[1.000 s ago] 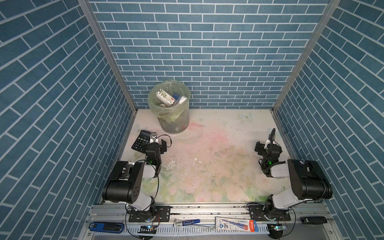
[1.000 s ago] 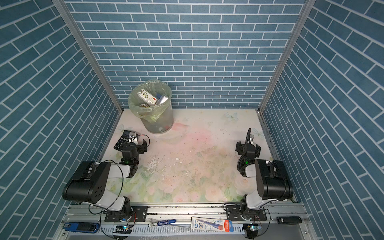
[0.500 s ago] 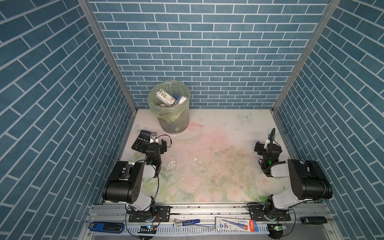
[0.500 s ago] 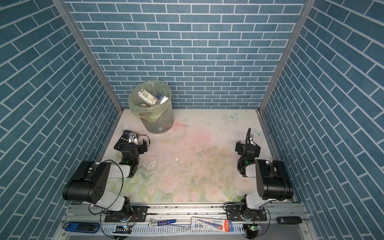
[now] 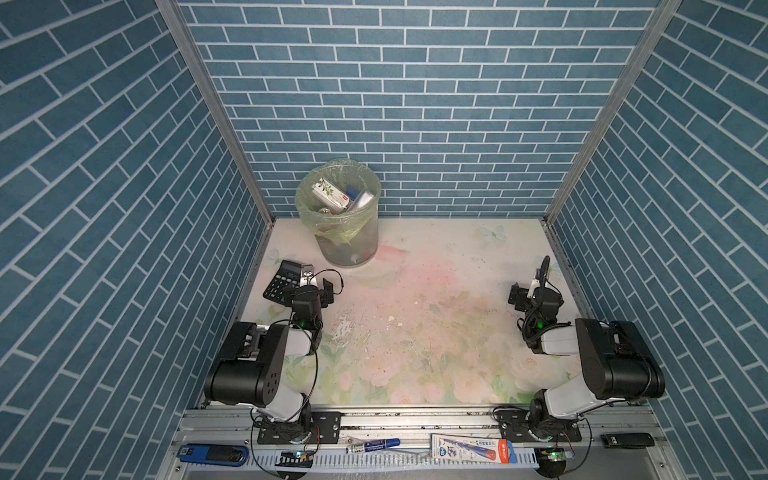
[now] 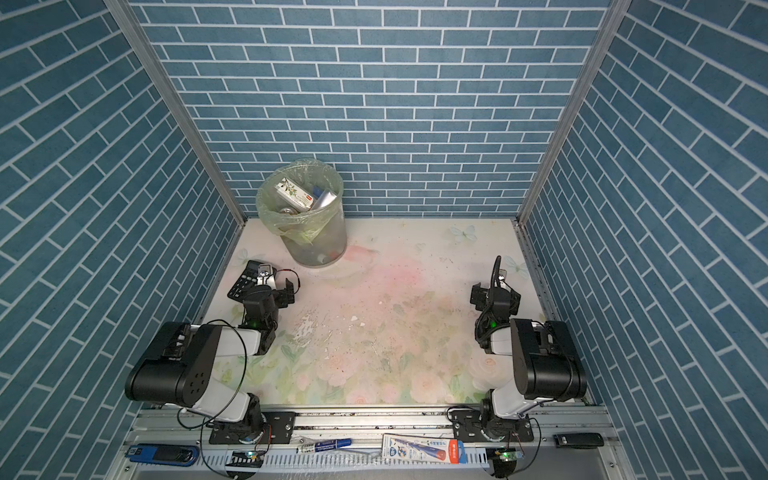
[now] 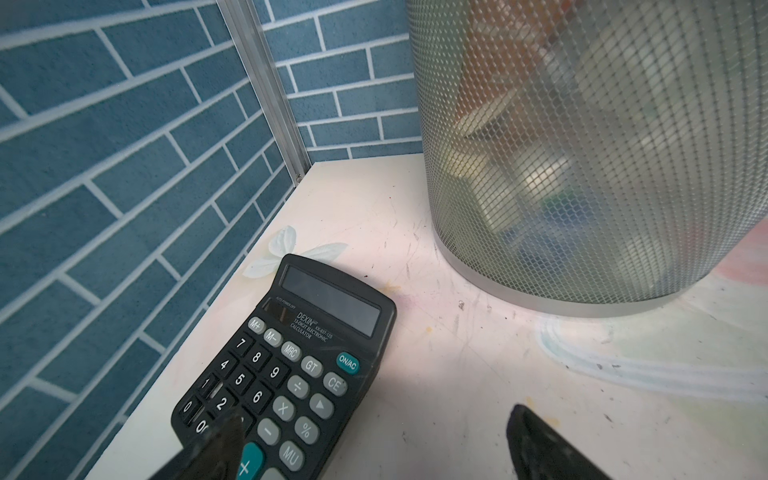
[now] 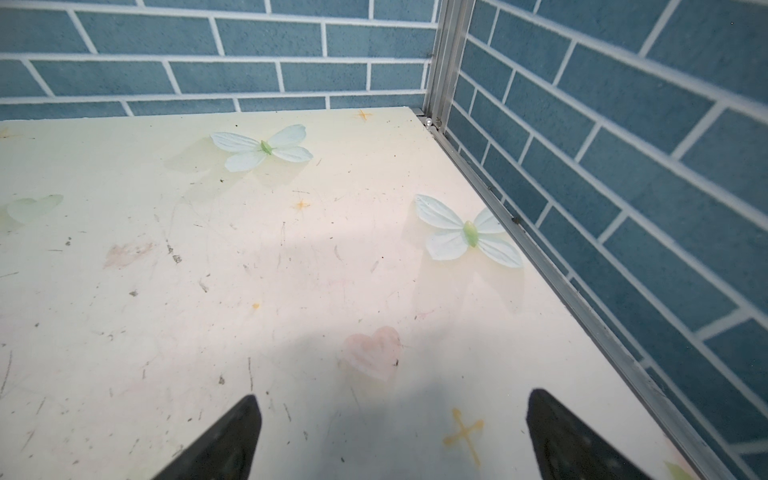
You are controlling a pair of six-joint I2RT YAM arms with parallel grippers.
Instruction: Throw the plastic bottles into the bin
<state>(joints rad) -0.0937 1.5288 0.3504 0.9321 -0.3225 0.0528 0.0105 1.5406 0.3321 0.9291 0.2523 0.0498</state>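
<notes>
Nothing had moved since the frames of a second earlier: both arms lay folded low at the near corners of the table [image 5: 415, 332], just as before. Nearest of all, on the metal rail [image 5: 415, 419] in front of the table, lay a blue marker pen [image 5: 374, 444] and a red-and-white packet [image 5: 469, 451]. Further in, the left pincer [image 5: 313, 286] [image 6: 272, 291] stood wide open with nothing between its jaws. In the left wrist view [image 7: 374, 415], one of its fingertips [image 7: 226, 424] hung over the lower keys of a black calculator [image 7: 307, 357] and the other was over bare table; whether it touched the keys could not be told. Across the table, the right pincer [image 5: 534, 291] [image 6: 494, 293] [image 8: 392, 397] was also spread wide and empty, low over bare table near the right wall, with printed butterflies [image 8: 262, 147] beyond it. The calculator lay flat by the left wall in both top views [image 5: 280, 280] [image 6: 243, 280], between the left pincer and the bin [image 5: 349, 245] [image 6: 316, 245]. The bin stood upright near the far left corner, close to the back wall and apart from the calculator. Inside it lay some rubbish, a white printed carton uppermost near the rim. Through the meshed side of the bin [image 7: 582, 166] only blurred shapes showed.
</notes>
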